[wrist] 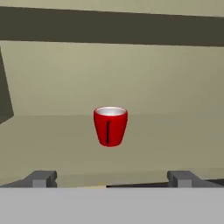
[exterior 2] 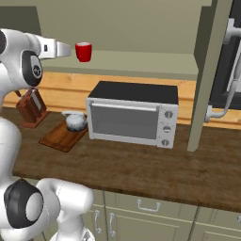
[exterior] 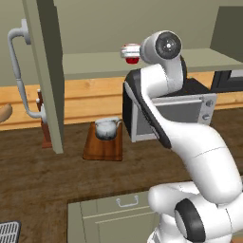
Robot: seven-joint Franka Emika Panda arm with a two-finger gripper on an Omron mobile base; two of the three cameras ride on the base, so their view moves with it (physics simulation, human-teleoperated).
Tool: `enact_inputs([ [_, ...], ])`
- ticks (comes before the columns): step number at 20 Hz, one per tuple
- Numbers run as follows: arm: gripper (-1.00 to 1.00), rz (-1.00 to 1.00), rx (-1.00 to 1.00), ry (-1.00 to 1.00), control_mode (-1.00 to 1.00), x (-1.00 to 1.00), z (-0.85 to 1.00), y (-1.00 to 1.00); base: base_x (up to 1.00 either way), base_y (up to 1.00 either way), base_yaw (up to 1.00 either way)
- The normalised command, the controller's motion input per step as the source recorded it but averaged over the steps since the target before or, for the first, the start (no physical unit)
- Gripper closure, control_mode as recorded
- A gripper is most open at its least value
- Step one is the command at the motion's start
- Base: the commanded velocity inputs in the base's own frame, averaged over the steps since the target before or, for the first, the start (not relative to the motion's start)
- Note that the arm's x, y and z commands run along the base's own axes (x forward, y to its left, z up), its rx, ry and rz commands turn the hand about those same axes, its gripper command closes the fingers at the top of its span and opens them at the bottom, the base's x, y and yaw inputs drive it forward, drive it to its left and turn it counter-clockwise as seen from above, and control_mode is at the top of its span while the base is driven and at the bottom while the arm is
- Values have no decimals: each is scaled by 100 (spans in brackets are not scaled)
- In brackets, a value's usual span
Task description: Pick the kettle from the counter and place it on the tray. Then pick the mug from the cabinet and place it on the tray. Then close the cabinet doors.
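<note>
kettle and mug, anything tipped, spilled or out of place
Nothing stands out. The kettle sits upright on the tray, and the mug stands upright on the cabinet shelf, ahead of the open gripper.

Open shelf (wrist: 52, 131) before mug (wrist: 110, 126)

the white arm rises from the lower right of the left base view, bends through its dark elbow joint and reaches level toward the upper middle of the frame, while in the hand view the gripper (wrist: 110, 177) shows its two dark fingertips (wrist: 41, 178) spread wide apart, nothing between them.
</note>
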Motion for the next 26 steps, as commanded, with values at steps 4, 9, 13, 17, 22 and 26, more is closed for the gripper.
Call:
enact_inputs([
  [4, -100, -3, -2, 6, -100, 61, -4, 0, 0, 0, 0],
  [9, -100, 0, 0, 1, -100, 58, -6, 0, 0, 0, 0],
  [13, -100, 0, 0, 0, -100, 45, -3, -5, 0, 0, 0],
  [17, -100, 0, 0, 0, -100, 38, -3, -11, 0, 0, 0],
  [22, -100, 0, -1, 0, -100, 25, -17, -1, 0, 0, 0],
  [26, -100, 0, 0, 0, -100, 12, -14, 0, 0, 0, 0],
])
